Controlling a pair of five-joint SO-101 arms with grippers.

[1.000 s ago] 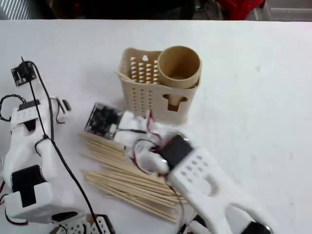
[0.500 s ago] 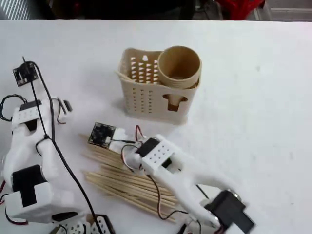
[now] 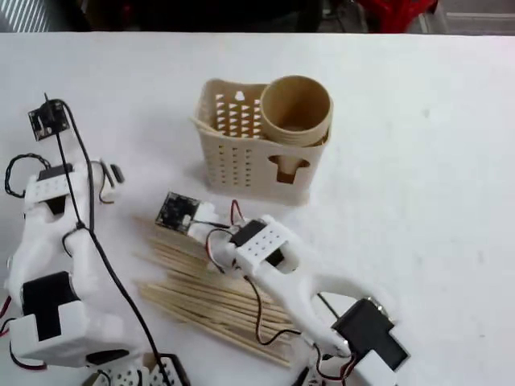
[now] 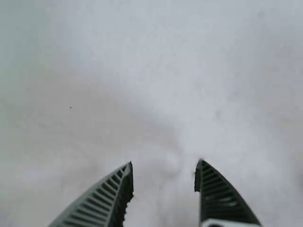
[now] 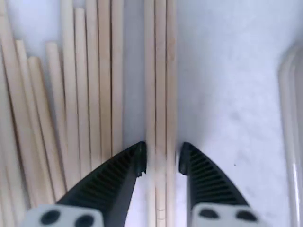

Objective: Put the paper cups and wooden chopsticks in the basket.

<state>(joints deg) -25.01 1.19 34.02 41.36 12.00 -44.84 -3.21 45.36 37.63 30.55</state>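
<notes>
The beige slotted basket (image 3: 256,157) stands at mid table with stacked paper cups (image 3: 295,108) in its right half. A loose pile of wooden chopsticks (image 3: 211,299) lies in front of it. My right arm (image 3: 261,245) is bent low over the pile's upper end. In the right wrist view my right gripper (image 5: 162,158) has its fingers pressed against both sides of three chopsticks (image 5: 161,75) that lie flat on the table; more chopsticks (image 5: 71,94) lie beside them. My left gripper (image 4: 163,170) is open over bare white table, with the left arm (image 3: 48,241) at the table's left side.
Black and red cables (image 3: 96,257) trail from both arms across the front left of the table. A pale rounded edge (image 5: 291,118) lies close to the right gripper. The table's right half is bare white surface (image 3: 426,177).
The right arm pulled back from beside the basket, folded down over the chopstick pile and settled there. The left arm shifted slightly.
</notes>
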